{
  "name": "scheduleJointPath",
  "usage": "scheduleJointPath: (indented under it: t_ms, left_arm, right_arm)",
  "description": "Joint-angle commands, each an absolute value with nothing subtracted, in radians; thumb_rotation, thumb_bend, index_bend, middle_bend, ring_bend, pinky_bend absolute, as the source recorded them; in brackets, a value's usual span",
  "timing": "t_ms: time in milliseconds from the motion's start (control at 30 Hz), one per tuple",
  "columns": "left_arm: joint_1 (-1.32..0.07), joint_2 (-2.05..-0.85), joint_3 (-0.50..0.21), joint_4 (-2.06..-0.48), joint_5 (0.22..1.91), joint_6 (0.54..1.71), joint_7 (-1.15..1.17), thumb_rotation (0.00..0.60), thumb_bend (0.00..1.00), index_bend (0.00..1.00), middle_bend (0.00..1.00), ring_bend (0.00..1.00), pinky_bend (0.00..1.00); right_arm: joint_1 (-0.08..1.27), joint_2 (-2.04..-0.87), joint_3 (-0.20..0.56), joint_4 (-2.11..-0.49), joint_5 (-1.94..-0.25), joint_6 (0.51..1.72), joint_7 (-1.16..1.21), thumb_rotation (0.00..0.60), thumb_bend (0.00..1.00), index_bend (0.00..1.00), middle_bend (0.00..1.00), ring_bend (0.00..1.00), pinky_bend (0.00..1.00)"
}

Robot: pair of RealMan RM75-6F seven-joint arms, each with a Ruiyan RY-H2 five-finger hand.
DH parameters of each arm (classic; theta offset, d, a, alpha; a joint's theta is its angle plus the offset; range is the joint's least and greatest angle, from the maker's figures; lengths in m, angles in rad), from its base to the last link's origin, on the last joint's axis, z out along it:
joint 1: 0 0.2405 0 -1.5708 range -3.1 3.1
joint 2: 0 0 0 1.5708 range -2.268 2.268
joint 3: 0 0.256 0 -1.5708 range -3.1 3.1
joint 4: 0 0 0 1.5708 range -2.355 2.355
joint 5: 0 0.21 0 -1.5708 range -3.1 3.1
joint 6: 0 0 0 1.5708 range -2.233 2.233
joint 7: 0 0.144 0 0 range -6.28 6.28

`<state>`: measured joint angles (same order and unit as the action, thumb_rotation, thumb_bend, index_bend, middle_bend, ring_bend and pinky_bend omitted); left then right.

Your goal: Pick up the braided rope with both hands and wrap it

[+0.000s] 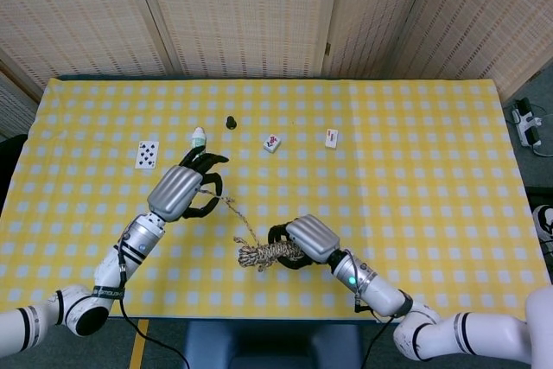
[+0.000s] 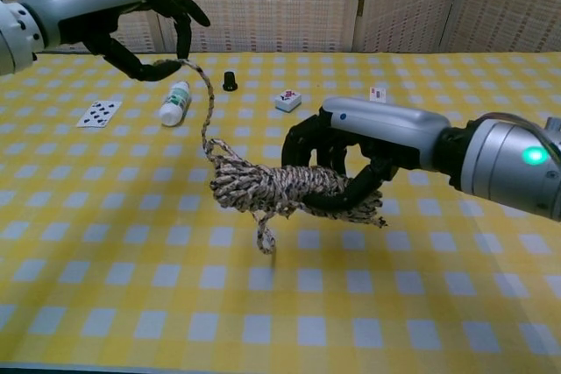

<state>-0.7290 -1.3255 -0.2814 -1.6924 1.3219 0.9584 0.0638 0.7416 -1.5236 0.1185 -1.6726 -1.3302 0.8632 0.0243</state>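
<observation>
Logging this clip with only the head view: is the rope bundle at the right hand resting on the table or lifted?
Observer: Lifted, it appears. In the chest view the right hand holds the coiled braided rope above the tablecloth, a loose end dangling below.
Operator: And the left hand?
Observer: The left hand is raised higher; its fingers pinch the free strand rising from the coil.
Operator: What's by that hand?
Observer: A white bottle lying on its side.
</observation>
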Motion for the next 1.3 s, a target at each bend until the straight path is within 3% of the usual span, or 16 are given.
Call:
scheduleJointPath:
  t_ms: [33,333,667,867,1300]
  left_arm:
    - [-0.748,-1.311,-0.282,-1.766,1.33,0.959,0.093,0.6,0.49,0.63,0.21,0.16,0.0]
    - [-0.727,-1.279,-0.226,-1.901,1.384,1.005,0.134,0.6,0.49,0.63,0.21,0.15,0.0]
    - [-0.632,-1.225,-0.104,-1.956,1.536,1.111,0.086,0.6,0.49,0.62,0.21,0.15,0.0]
    - [-0.577,-1.215,-0.054,-1.907,1.557,1.159,0.03,0.6,0.49,0.63,0.21,0.15,0.0]
    - [-0.52,-1.227,-0.036,-1.74,1.446,1.141,-0.106,0.6,0.49,0.63,0.21,0.15,0.0]
  right_arm:
    - [0.745,-1.582,0.152,-1.664,-1.267,0.873,0.012,0.6,0.51,0.67,0.6,0.63,0.5]
    - [0.704,-1.725,0.227,-1.571,-1.199,1.005,0.076,0.6,0.51,0.69,0.62,0.65,0.52]
    - [0.658,-1.874,0.326,-1.387,-1.262,1.192,0.309,0.6,0.51,0.7,0.63,0.67,0.54]
    - [0.644,-1.872,0.351,-1.367,-1.29,1.209,0.452,0.6,0.51,0.71,0.63,0.69,0.56]
    - [0.614,-1.777,0.368,-1.447,-1.301,1.174,0.589,0.6,0.51,0.73,0.64,0.69,0.57]
